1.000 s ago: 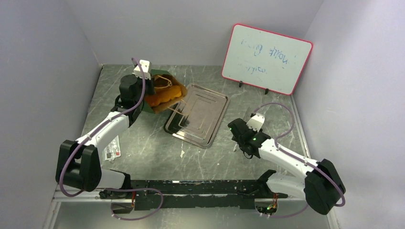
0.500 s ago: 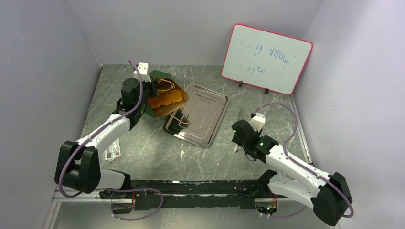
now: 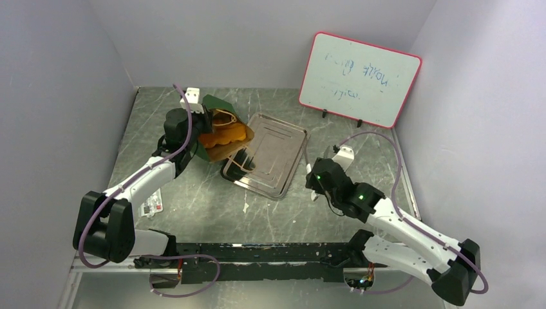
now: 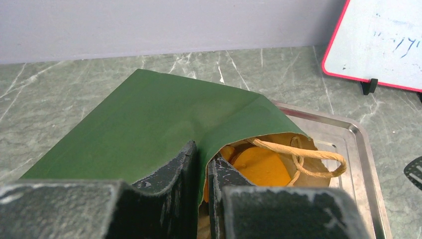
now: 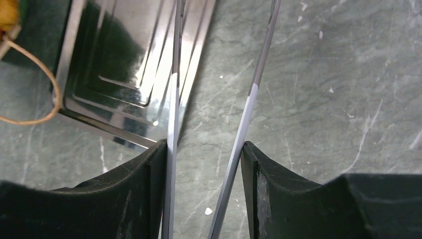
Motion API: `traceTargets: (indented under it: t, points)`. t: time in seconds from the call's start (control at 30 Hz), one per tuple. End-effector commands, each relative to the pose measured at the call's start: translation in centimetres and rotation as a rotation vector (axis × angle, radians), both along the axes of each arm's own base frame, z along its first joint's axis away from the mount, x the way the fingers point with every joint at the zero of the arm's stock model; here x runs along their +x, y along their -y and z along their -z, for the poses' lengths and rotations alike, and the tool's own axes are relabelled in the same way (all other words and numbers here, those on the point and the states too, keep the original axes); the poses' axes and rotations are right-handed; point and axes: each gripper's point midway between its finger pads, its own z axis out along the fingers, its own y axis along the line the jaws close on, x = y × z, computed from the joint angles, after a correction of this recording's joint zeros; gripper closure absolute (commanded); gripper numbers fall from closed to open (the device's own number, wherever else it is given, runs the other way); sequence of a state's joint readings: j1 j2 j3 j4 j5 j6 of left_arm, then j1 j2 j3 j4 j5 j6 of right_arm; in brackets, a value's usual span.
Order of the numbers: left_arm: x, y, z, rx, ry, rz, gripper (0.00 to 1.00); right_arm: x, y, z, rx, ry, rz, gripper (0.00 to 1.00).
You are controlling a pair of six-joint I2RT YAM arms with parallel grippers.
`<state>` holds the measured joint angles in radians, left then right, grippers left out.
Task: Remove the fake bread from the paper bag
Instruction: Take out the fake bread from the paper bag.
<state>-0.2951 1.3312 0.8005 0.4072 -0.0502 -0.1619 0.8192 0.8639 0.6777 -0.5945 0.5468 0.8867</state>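
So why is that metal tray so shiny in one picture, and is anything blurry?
Right wrist view: the tray and tongs glare, bright streaks beside dark patches. Left wrist view: the tool's near fingers look soft, the paper bag sharp.

**What you can't make out here**

You see only an orange patch of the fake bread; the rest is hidden inside the paper bag. The tongs run off the top of the right wrist view, so their tips are out of sight. The writing on the whiteboard is too small to read, as is the print on the small card. The lower edge of the left wrist view cuts off the tray.
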Motion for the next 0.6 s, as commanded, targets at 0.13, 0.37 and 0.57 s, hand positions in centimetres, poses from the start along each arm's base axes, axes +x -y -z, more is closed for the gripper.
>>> traceTargets:
  t: [0.13,0.37,0.57]
  points:
    - [-0.1,0.3,-1.0,-0.029,0.035,-0.001,0.93,-0.2,-1.4,-3.4,0.037,0.052,-0.106,0.73]
    - [-0.2,0.4,-0.7,-0.024,0.029,0.007,0.93,-0.4,-4.4,-6.2,0.102,0.091,-0.249,0.79]
    - [-0.3,0.5,-0.1,-0.014,0.017,0.015,0.93,-0.7,-6.6,-9.0,0.176,0.135,-0.33,0.75]
